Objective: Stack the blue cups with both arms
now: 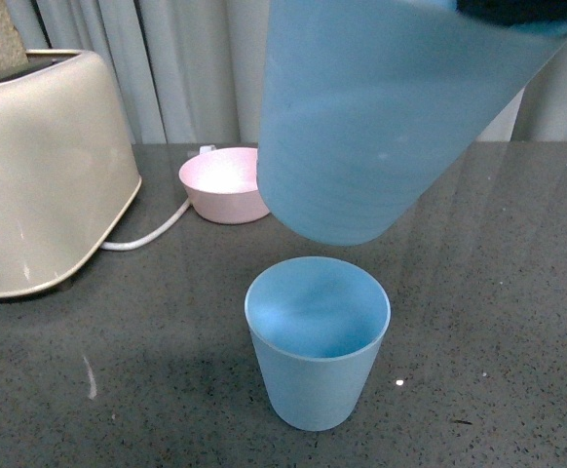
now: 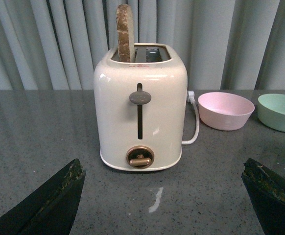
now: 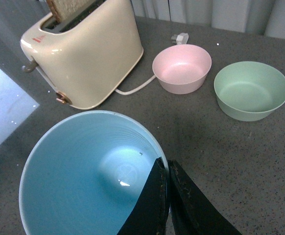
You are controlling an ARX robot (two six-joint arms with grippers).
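Note:
One light-blue cup (image 1: pixel 317 341) stands upright on the dark table near the front. A second blue cup (image 1: pixel 371 117) hangs tilted in the air above and slightly behind it, base down, filling the upper part of the front view. My right gripper (image 3: pixel 167 169) is shut on that raised cup's rim (image 3: pixel 88 171), one finger inside and one outside. My left gripper (image 2: pixel 164 178) is open, low over bare table in front of the toaster, with nothing between its fingers. It does not show in the front view.
A cream toaster (image 1: pixel 40 171) with a slice of bread (image 2: pixel 125 33) stands at the left, its white cord (image 1: pixel 152 234) trailing toward a pink bowl (image 1: pixel 227 185). A green bowl (image 3: pixel 250 90) sits beside the pink one. Grey curtains close the back.

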